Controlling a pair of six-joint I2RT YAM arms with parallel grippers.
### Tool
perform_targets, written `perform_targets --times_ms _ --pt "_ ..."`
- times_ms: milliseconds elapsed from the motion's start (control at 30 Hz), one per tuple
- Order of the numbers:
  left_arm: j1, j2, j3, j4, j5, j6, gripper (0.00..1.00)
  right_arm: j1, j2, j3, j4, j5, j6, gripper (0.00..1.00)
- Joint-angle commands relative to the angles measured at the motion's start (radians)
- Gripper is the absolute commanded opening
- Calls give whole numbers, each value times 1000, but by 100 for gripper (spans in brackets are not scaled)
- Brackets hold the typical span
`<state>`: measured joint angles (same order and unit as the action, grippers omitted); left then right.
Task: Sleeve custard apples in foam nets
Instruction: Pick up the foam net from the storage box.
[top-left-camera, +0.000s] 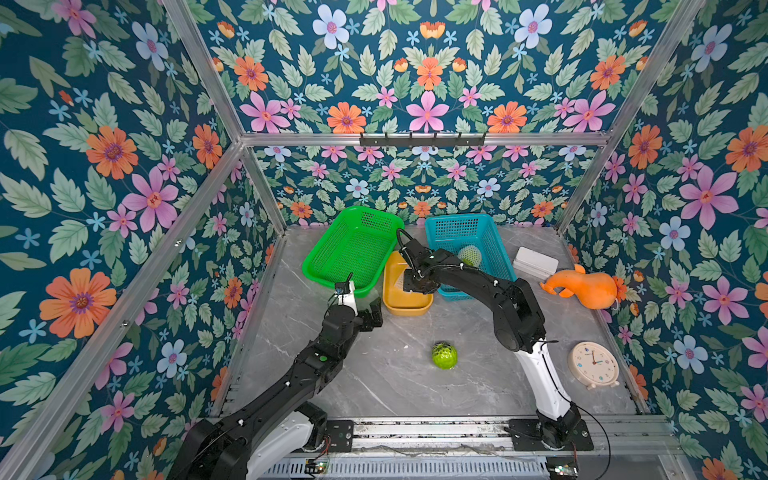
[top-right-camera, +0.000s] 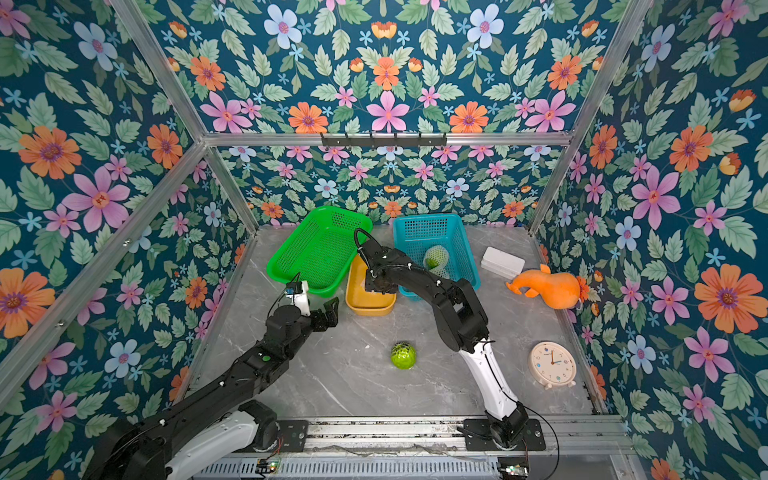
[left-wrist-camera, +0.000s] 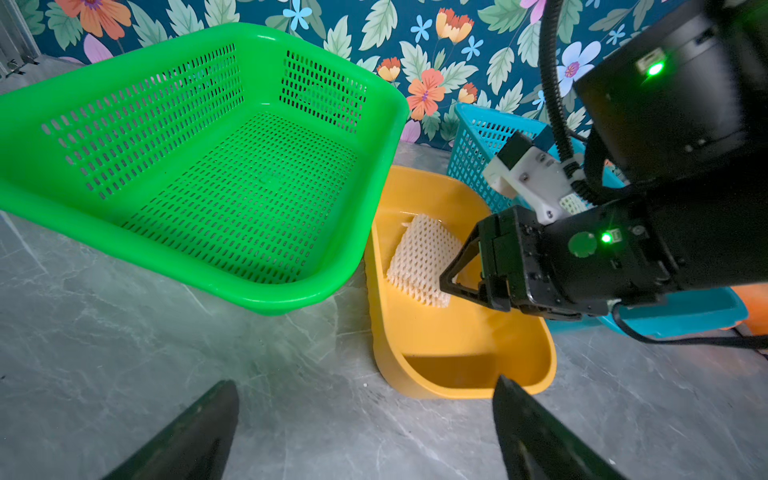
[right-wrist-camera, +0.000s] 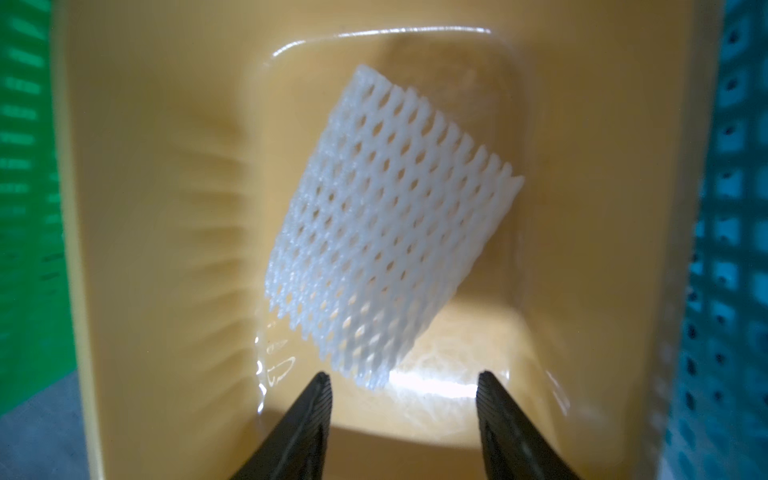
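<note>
White foam mesh net in yellow plastic tub: likely light, squashy; pinch near edge. Right gripper jaws parted, empty; left gripper wide.

The left arm lay stretched forward and low, and the left gripper was held with its jaws spread wide. The right arm arched up, elbow bent, wrist tipped over, and the right gripper pointed downward with its jaws apart.

Glossy plastic tub, matt foam net
</note>
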<state>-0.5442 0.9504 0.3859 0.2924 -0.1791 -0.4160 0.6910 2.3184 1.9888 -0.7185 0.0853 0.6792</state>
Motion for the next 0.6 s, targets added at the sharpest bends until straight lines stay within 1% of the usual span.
perform_targets --times_ms 0,200,267,300,333,400,500,533,567 --pt "0 -8 3 10 -8 11 99 -6 29 16 35 0 60 57" --pt "0 -20 3 4 -8 11 99 -37 88 70 91 -48 96 58" --pt "0 -19 2 4 -5 11 99 -47 101 86 103 -60 103 54" --pt "0 -19 2 4 -4 11 99 -51 101 85 112 -67 106 50" --pt "0 -18 3 4 -3 11 99 -55 99 81 126 -75 107 40" --pt "0 -17 4 6 0 11 99 -57 89 65 158 -83 110 19" --pt "0 -9 6 16 10 11 99 -62 70 49 180 -86 103 2" --pt "0 -4 8 23 14 11 99 -64 62 46 184 -85 97 0" --pt "0 0 9 28 20 11 99 -66 53 44 186 -85 92 0"
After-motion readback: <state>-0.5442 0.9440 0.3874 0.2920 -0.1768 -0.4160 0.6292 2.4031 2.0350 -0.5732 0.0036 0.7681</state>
